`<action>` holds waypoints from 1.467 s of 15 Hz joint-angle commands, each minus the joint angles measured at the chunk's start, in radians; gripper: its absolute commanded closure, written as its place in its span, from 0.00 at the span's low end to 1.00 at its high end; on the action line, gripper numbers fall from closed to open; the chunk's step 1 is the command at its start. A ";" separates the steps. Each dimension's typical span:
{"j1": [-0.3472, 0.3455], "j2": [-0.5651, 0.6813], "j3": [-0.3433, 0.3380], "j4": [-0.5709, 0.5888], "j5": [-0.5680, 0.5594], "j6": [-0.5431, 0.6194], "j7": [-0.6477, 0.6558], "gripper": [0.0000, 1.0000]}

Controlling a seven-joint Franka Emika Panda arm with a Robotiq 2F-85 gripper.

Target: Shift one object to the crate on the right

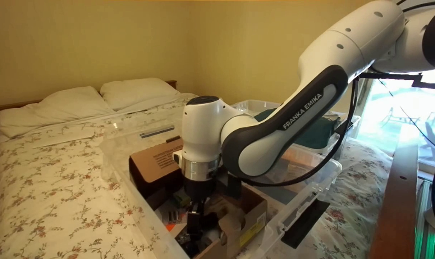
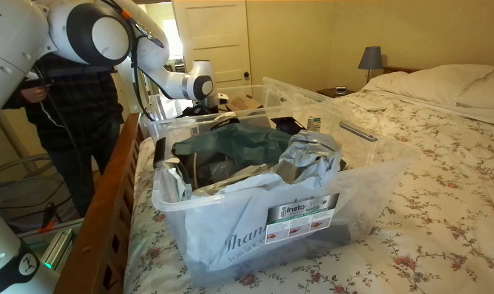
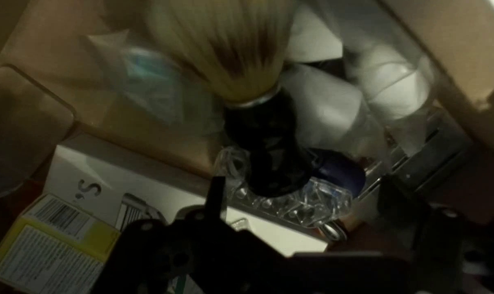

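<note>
The crate (image 2: 394,171) is a large clear tub holding a green bag (image 2: 239,143) and grey plastic mailers; its far rim shows in an exterior view (image 1: 251,103). My gripper (image 1: 196,230) points down inside the brown cardboard box (image 1: 255,219). In the wrist view, the gripper (image 3: 308,198) is open, fingers wide apart. A shaving brush (image 3: 267,134) with black handle and tan bristles lies ahead; its handle end comes between the fingertips. Clear faceted plastic (image 3: 308,202) and a dark blue rounded thing (image 3: 341,169) lie by it. Contact cannot be told.
The cardboard box sits in another clear tub (image 1: 145,219). A white box (image 3: 96,175) and a yellow box (image 3: 55,253) lie beside the gripper. Tub walls stand between both tubs. A wooden bed rail (image 1: 395,208) runs alongside. A person (image 2: 79,110) stands behind the rail.
</note>
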 commanded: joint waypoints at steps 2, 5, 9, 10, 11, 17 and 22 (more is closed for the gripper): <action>0.014 0.044 -0.035 0.092 0.004 -0.040 -0.032 0.00; -0.005 0.027 -0.029 0.063 -0.002 -0.105 -0.108 0.00; 0.006 0.026 -0.036 0.059 0.007 -0.084 -0.073 0.00; 0.009 0.027 -0.036 0.060 0.003 -0.073 -0.078 0.00; -0.005 0.026 -0.028 0.046 -0.006 -0.052 -0.129 0.00; -0.046 0.021 -0.017 0.006 -0.027 -0.014 -0.312 0.00; -0.067 0.005 -0.016 -0.027 -0.026 -0.038 -0.355 0.41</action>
